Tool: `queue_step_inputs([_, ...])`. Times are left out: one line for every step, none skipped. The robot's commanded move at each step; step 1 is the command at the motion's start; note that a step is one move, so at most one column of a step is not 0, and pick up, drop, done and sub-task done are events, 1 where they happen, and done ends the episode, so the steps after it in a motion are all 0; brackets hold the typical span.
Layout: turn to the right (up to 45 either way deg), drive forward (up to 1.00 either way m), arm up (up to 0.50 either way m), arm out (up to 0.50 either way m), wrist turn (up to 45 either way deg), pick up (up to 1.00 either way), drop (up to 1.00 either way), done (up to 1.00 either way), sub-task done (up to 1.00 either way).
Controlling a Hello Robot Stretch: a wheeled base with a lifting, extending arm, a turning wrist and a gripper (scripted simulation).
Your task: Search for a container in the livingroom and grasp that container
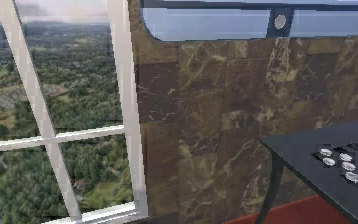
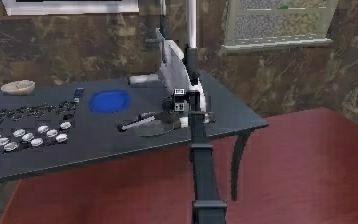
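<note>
My claw [image 2: 147, 124] near a blue dish [image 2: 109, 100] on the bench [image 2: 237, 118]
The blue dish looks flat, round and bright, lying left of my claw; I can't tell whether the claw holds anything.

Table [image 1: 299, 150] stands right of window [image 1: 57, 100] (wall [image 1: 217, 110] between).

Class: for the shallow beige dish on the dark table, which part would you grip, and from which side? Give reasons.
Probably the rim of the beige dish, approached from above. It lies low, wide and flat on the table, so its sides offer little hold, while its top is uncovered.
</note>
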Motion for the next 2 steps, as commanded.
queue_step_inputs([0.0,0.00,-0.10,0.00,0.0,0.00,0.00,0.00,0.00])
queue_step_inputs([0.0,0.00,0.10,0.00,0.0,0.00,0.00,0.00,0.00])
